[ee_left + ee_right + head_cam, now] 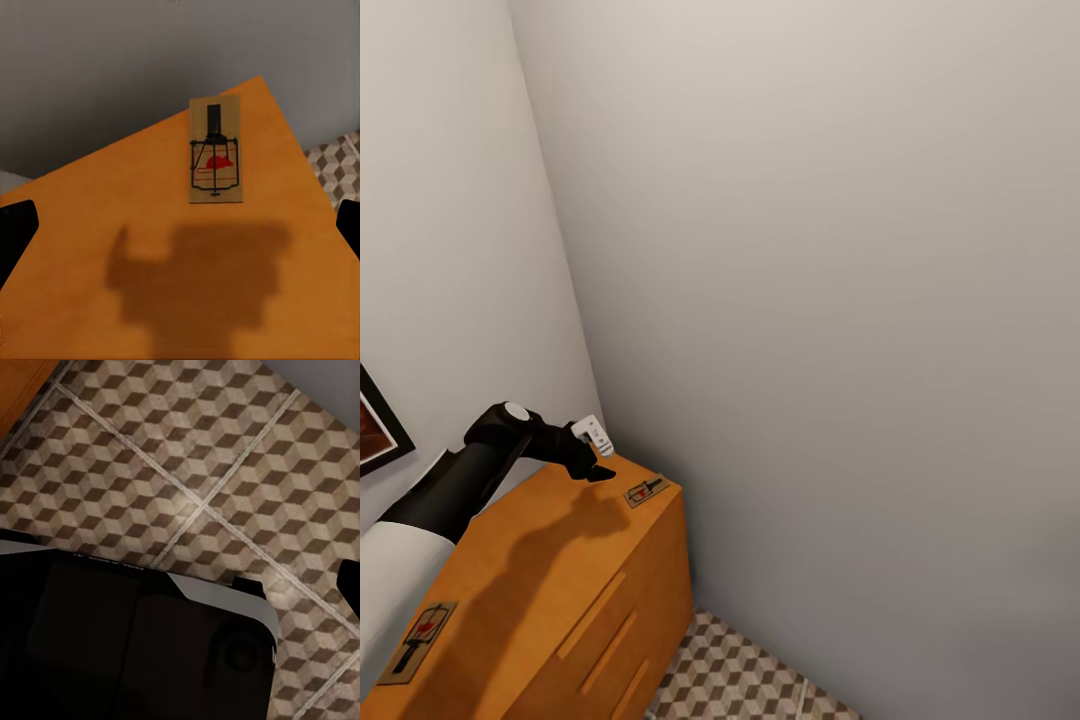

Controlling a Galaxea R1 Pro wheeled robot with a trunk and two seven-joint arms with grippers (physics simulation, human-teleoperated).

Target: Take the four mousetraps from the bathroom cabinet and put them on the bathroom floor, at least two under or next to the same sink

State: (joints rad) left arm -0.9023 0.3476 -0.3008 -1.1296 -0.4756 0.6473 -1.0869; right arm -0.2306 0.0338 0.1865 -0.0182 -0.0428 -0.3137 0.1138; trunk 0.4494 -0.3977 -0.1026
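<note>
we see flat tan mousetrap [215, 152] on smooth orange cabinet [560, 590] | left gripper [180, 225] jaws spread | right gripper's jaws: can't tell

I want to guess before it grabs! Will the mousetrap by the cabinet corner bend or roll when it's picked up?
Probably neither. The mousetrap looks like a flat wooden board, so likely stiff and unable to roll. It lies flush on the cabinet top, so the left pincer may find little edge to grip. Its thin wire could perhaps snag.
</note>
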